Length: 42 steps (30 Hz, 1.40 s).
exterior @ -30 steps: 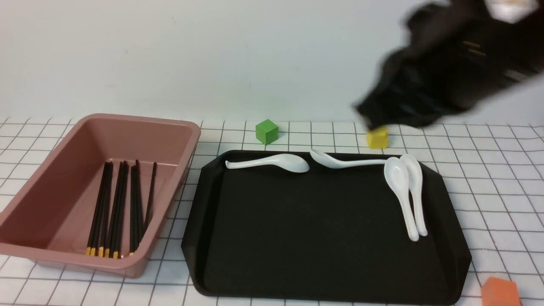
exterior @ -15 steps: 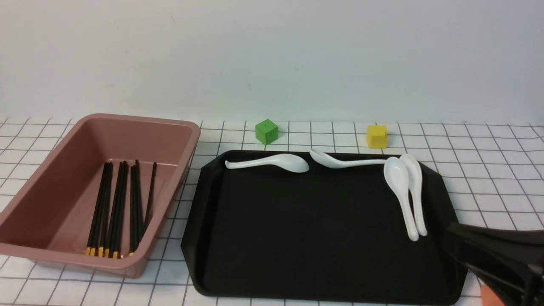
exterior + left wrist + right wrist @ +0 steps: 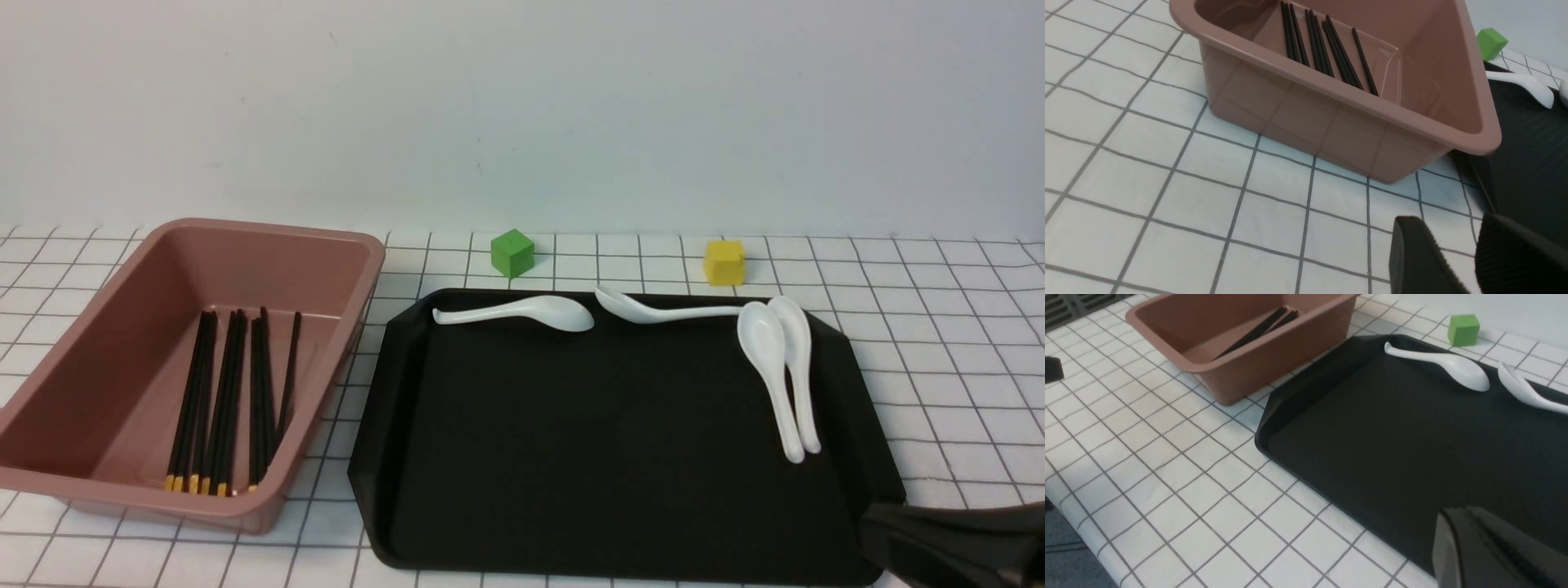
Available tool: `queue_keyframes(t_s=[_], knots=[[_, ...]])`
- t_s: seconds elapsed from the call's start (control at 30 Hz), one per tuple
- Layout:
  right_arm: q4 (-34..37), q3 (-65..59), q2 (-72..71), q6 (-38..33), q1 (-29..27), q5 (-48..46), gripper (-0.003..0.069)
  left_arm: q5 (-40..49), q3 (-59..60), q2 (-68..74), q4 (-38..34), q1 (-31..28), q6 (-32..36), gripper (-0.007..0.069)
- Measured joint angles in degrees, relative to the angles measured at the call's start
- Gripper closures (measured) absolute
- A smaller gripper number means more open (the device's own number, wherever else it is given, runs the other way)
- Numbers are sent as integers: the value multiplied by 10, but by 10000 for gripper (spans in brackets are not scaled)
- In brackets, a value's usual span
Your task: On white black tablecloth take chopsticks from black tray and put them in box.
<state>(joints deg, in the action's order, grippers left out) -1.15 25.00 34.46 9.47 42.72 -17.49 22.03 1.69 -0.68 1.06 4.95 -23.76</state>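
Several black chopsticks point(image 3: 233, 400) with yellow bands lie inside the pink box point(image 3: 269, 233) at the left of the checked tablecloth point(image 3: 939, 327). The black tray point(image 3: 588, 457) beside it holds only white spoons; I see no chopsticks on it. My right gripper point(image 3: 870, 527) is shut and empty, well above the tray's near right corner. In the right wrist view the right gripper point(image 3: 1457, 526) hangs over the tray point(image 3: 1392, 437). My left gripper point(image 3: 1453, 249) is open and empty over the cloth near the box point(image 3: 1331, 118), chopsticks point(image 3: 1323, 45) and tray edge point(image 3: 1527, 155). It is out of the front view.
Several white spoons point(image 3: 531, 312) point(image 3: 767, 359) lie along the tray's far and right sides. A green cube point(image 3: 512, 252) and a yellow cube point(image 3: 724, 261) stand on the cloth behind the tray. A pale wall rises behind the table.
My right arm has swung down from the upper right to the bottom right corner. It now hides the orange cube that showed there. The chopsticks and spoons have not moved.
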Motion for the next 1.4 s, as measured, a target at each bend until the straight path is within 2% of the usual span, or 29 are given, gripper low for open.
queue_keyframes(t_s=[0.23,0.43,0.53,0.63,0.73,0.83,0.97,1.1,1.23,1.4], knots=[[0,-1,-1,0,0,-10,646,0,0,0,0,0,0,386],[0,-49,-47,0,-9,65,640,0,0,0,0,0,0,386],[0,-88,-96,0,-48,90,637,0,0,0,0,0,0,386],[0,-148,-172,0,-142,94,633,0,0,0,0,0,0,386],[0,-187,-229,0,-206,94,629,0,0,0,0,0,0,386],[0,-233,-299,0,-294,94,625,0,0,0,0,0,0,386],[0,-264,-345,0,-359,86,622,0,0,0,0,0,0,386],[0,-264,-350,0,-387,47,616,0,0,0,0,0,0,386],[-2,-264,-350,0,-388,-17,610,0,0,0,0,0,0,386],[0,-260,-350,1,-388,-36,604,0,0,0,0,0,0,386]])
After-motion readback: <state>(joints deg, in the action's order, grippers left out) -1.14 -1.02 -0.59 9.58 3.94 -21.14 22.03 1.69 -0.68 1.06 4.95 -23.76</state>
